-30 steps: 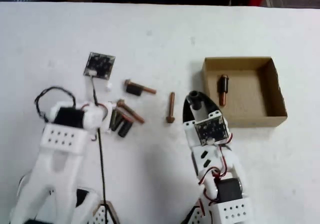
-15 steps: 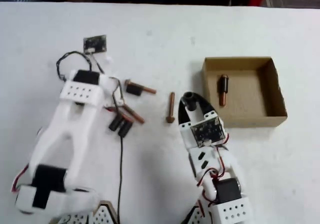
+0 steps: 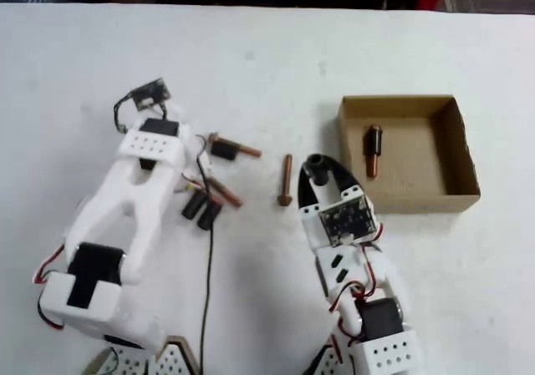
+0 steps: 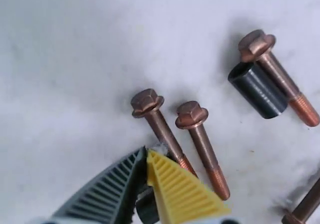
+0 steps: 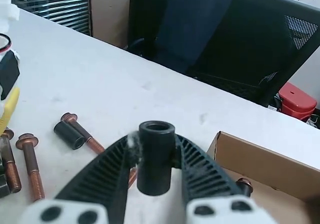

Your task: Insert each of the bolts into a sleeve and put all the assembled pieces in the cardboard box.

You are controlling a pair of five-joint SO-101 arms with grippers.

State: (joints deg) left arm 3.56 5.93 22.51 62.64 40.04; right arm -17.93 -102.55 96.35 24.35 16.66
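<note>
Black against black at the right arm: found right gripper [image 5: 155, 143] clamped on an upright black cylindrical sleeve [image 5: 156, 159], just beside the outer wall of the open brown cardboard box [image 3: 401, 200]. Located inside that box one copper-coloured bolt seated in a sleeve [image 3: 372, 149]. Found left gripper [image 4: 147, 156], one grey and one yellow ribbed finger, with tips pressed together over the shank of a copper hex-head bolt [image 4: 152, 114] on the white table [image 3: 267, 58]. Noted a second copper bolt [image 4: 199, 139] just beside it. Noted farther out a third copper bolt [image 4: 272, 69] lying against a loose black sleeve [image 4: 257, 90], touching. Recorded a single copper bolt [image 3: 286, 179] between the arms
</note>
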